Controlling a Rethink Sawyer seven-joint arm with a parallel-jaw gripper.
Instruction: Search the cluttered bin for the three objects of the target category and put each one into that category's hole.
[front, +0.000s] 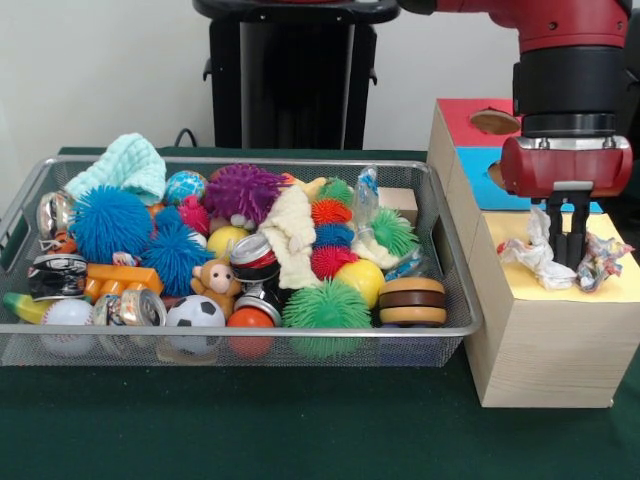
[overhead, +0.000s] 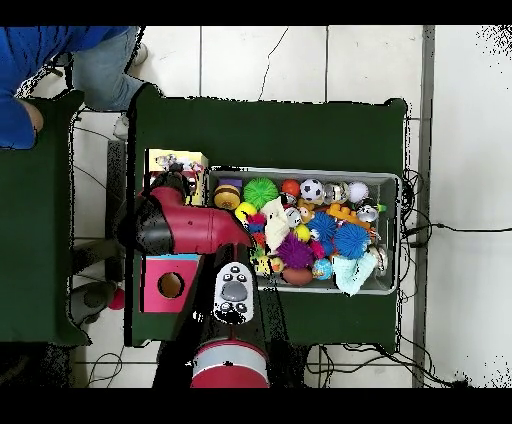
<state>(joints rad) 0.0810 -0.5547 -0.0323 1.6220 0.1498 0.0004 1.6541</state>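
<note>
No legible brands or labels. Gripper (front: 570, 238) hangs over the yellow surround (front: 560, 275) on the wood-grain box (front: 545, 345), fingers pinching a plastic wrapper (front: 545, 255); crumpled white and multicolour ends spill out both sides. Wrapper sits atop the yellow panel, hole hidden beneath. Count: 1 plastic wrapper visible, 1 wire bin (front: 240, 340) w/ mixed clutter, approx. 3 crushed cans, 1 soccer ball (front: 195, 312).

A robotics lab: a red and black robot arm (overhead: 190, 228) on a pedestal at a green-covered worktop (front: 300, 430), cables trailing over a pale tiled floor (overhead: 300, 60).
</note>
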